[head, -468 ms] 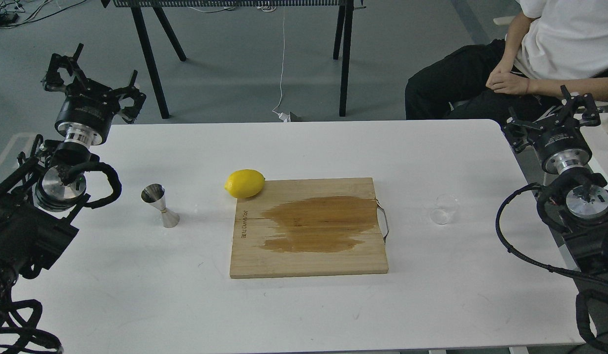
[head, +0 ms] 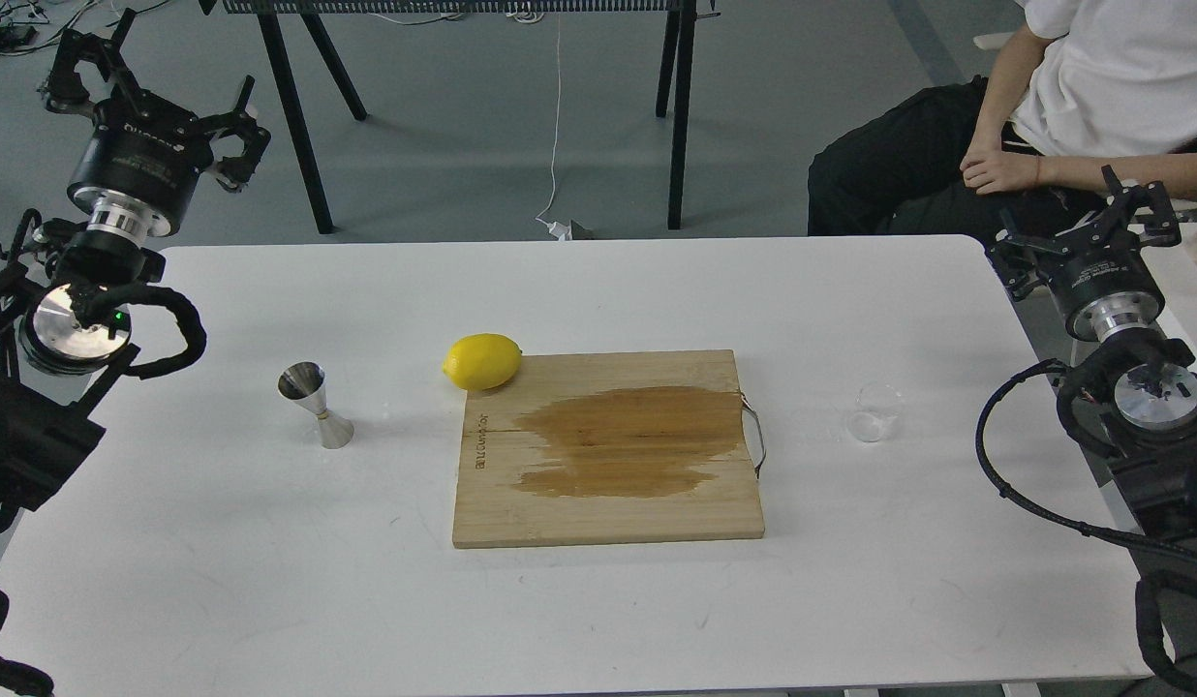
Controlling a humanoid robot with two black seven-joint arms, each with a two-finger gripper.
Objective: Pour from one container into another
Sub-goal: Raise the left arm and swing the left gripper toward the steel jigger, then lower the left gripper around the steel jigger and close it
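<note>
The small clear glass cup (head: 874,412) stands on the white table (head: 579,600) to the right of the cutting board. The steel jigger (head: 316,404) stands upright on the left side of the table. My left gripper (head: 143,82) is raised beyond the table's far left corner, fingers spread open and holding nothing, well away from the jigger. My right gripper (head: 1083,227) hovers at the table's far right edge, open and empty, behind and to the right of the cup.
A wooden cutting board (head: 608,450) with a dark wet stain and a metal handle lies in the middle. A lemon (head: 482,361) rests at its far left corner. A seated person (head: 1044,106) is at the back right. Black table legs (head: 298,116) stand behind.
</note>
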